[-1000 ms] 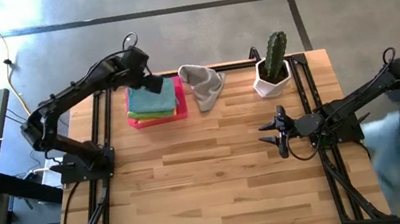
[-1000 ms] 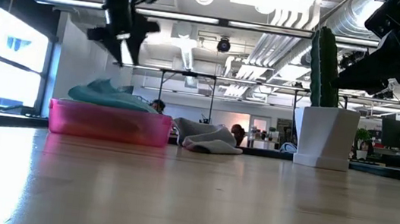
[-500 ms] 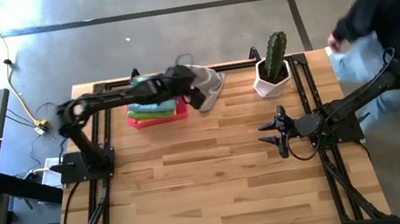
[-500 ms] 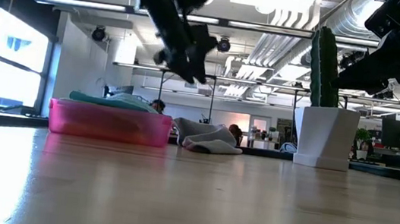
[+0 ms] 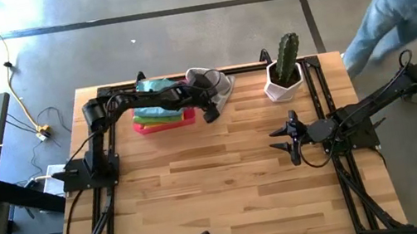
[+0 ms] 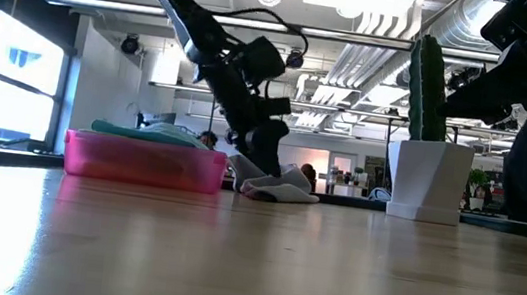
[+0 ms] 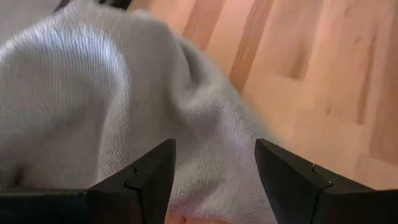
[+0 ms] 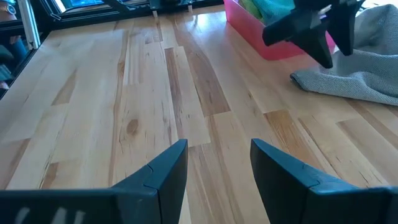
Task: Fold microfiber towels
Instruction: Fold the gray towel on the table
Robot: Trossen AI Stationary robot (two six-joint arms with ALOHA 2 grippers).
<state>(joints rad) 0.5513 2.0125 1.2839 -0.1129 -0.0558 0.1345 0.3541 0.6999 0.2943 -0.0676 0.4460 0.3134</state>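
The crumpled grey microfiber towel [image 5: 212, 88] lies unfolded on the wooden table [image 5: 228, 189], just beside the pink plastic tray [image 5: 163, 122] stacked with folded coloured towels [image 5: 158, 108]; apparently the last one. The left gripper [image 5: 209, 112] hangs over its edge, jaws spread, empty. The right gripper [image 5: 289, 139] waits apart, open.

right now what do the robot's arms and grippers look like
Both arms are dark, near-black, jointed links on black frame bases. The left gripper ends in two matte black wedge-shaped fingers with stepped inner edges; the right gripper has the same pair, looking dark teal-grey. A thin black cable loops along the left arm. Faint whitish markings are visible on the base of one right gripper finger.
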